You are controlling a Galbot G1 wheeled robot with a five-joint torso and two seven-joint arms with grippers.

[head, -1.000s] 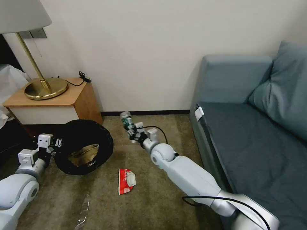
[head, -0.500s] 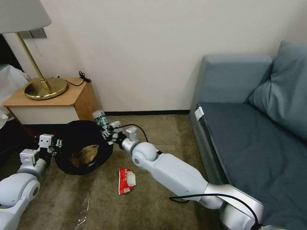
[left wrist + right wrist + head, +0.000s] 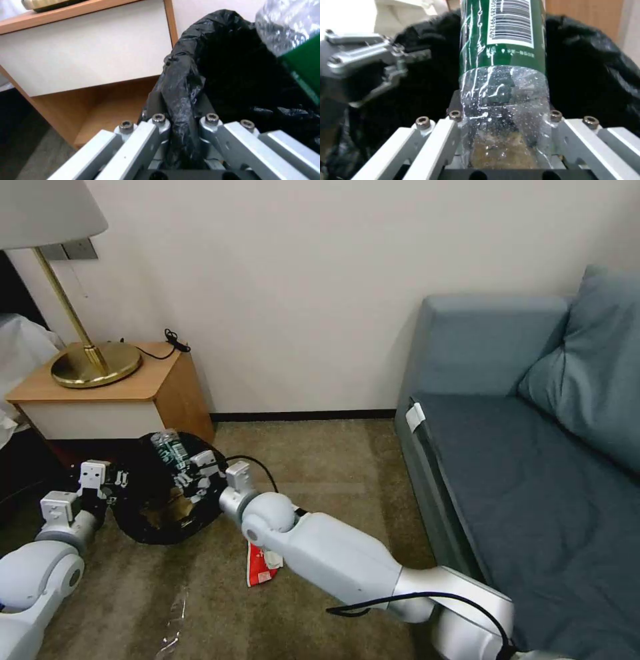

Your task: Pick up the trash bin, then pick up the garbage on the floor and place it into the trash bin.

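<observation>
Right claw [image 3: 189,478]: the bottle [image 3: 171,449] is being gripped over the bin [image 3: 137,527], whose rim is being pinched by the left claw [image 3: 119,478].

bottle [image 3: 170,448] over the trash bin [image 3: 143,523], wrapper [image 3: 257,570] right of it.

One bin [image 3: 143,513], clamped at its rim by the left gripper [image 3: 113,480]. One bottle [image 3: 170,447], clamped in the right gripper [image 3: 193,477] over the bin's mouth. One brown paper bag [image 3: 167,511] inside the bin, below that gripper. One red-and-white wrapper [image 3: 257,570] on the carpet [image 3: 320,467], under the right arm
</observation>
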